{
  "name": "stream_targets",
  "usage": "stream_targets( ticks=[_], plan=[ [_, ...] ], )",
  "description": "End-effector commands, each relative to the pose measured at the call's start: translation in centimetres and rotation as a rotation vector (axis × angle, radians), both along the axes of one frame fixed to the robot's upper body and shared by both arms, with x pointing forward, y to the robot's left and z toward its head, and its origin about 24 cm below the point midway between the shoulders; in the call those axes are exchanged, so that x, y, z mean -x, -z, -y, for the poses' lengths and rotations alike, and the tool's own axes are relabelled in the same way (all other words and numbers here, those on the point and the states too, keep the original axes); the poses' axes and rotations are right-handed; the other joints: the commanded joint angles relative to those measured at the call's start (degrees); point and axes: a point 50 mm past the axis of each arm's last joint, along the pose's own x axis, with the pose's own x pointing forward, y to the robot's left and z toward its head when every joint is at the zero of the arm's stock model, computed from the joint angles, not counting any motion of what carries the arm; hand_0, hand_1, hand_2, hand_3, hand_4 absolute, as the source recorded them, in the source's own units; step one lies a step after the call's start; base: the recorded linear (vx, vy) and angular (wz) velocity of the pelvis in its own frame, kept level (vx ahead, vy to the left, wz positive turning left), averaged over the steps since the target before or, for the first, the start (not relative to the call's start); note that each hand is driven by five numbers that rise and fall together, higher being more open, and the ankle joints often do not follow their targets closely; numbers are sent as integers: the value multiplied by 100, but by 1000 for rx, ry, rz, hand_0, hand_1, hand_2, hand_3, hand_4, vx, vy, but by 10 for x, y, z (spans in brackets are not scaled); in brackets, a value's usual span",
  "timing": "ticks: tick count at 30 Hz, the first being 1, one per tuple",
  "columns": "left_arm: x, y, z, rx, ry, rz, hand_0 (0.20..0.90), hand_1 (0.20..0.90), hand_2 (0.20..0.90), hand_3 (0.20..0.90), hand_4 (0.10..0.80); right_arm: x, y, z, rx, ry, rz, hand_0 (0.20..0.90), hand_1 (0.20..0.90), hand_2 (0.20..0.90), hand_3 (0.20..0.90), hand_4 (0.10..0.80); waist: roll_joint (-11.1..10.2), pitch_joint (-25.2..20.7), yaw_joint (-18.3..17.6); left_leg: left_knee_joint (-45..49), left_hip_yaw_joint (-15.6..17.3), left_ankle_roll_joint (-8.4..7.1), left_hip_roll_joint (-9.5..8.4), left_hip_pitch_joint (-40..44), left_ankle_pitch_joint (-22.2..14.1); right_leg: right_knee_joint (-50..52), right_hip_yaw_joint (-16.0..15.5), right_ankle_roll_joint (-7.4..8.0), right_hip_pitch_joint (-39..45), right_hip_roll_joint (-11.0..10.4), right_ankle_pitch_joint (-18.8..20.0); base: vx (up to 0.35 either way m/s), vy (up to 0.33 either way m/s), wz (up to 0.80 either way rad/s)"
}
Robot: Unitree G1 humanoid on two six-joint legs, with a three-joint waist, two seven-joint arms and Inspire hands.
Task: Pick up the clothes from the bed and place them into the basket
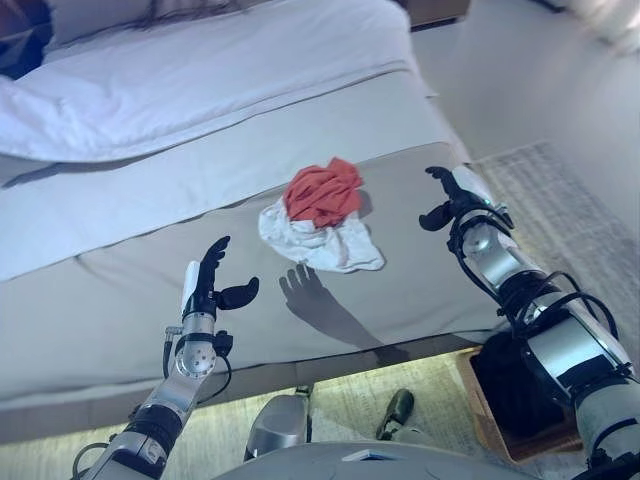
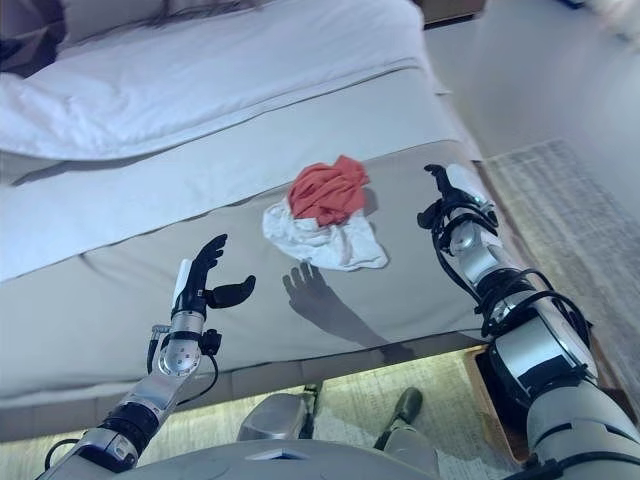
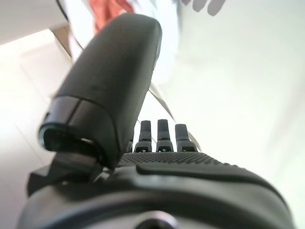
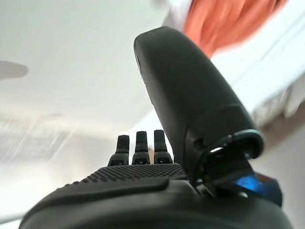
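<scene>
No readable print. Crumpled red cloth point(image 1: 323, 192) sits on crumpled white cloth point(image 1: 330, 243) on grey bed point(image 1: 120, 290). Left hand point(image 1: 208, 283) and right hand point(image 1: 452, 203) both spread wide, empty. Dark basket point(image 1: 512, 390) on floor at bed edge, contents unclear.

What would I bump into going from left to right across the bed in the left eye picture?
Left hand with open fingers → white cloth with the red cloth piled on its far part → right hand, also open, near the bed's right edge.

Bedroom — made bed point(image 1: 200, 200), white duvet point(image 1: 200, 90), floor rug point(image 1: 570, 190)
</scene>
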Motion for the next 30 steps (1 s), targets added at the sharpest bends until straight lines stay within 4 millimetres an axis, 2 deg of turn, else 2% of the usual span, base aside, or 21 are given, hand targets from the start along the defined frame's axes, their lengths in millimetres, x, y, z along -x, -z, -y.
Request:
stream_targets(
  ticks=[1,4,7,16,18,21,25,30],
  plan=[
    [-29,-52,0,3,60,265,900,900,900,900,800,-30,-65,-16,45,-47,164,900,900,900,900,800,-189,217,88,78,32,-200,185,90,-448,741,178,-85,211,-347,-903,24,67,22],
    [-30,-54,2,20,73,274,900,900,900,900,800,-30,-55,-19,24,-30,115,900,900,900,900,800,-142,334,173,135,-11,-160,128,-19,-460,797,147,-76,122,-379,-901,1,67,10],
    [-32,-60,7,43,89,310,900,900,900,900,800,-32,-55,-18,2,4,95,900,900,900,900,800,-53,533,223,282,-26,-109,59,-210,-486,936,153,-64,-66,-435,-906,-65,106,4],
    [-52,-93,27,106,119,482,900,900,900,900,800,-44,-92,-13,-18,80,167,900,900,900,900,800,193,1514,234,1404,74,135,-305,-1259,-705,1825,296,-45,-1046,-691,-922,-148,99,-4],
    [-55,-100,31,112,125,516,900,900,900,900,800,-46,-99,-14,-30,82,189,900,900,900,900,800,205,1664,250,1760,60,167,-376,-1461,-914,2190,394,-14,-1288,-747,-1069,-66,48,-6],
    [-57,-109,37,131,126,554,900,900,900,900,800,-49,-110,-19,-36,75,222,900,900,900,900,800,237,1666,292,2468,42,305,-481,-2093,-1206,2872,483,-71,-1928,-872,-1212,-89,92,2],
    [-56,-111,43,148,132,559,900,900,900,900,800,-53,-125,-27,-88,62,256,900,900,900,900,800,326,1666,354,3191,19,438,-556,-2669,-1549,3581,573,-175,-2490,-986,-1431,-61,90,-5],
    [-54,-110,44,164,122,546,900,900,900,900,800,-56,-141,-39,-150,12,286,900,900,900,900,800,405,1666,435,3683,22,504,-607,-3048,-1764,4147,643,-240,-2886,-1070,-1644,-20,52,4]
  ],
)
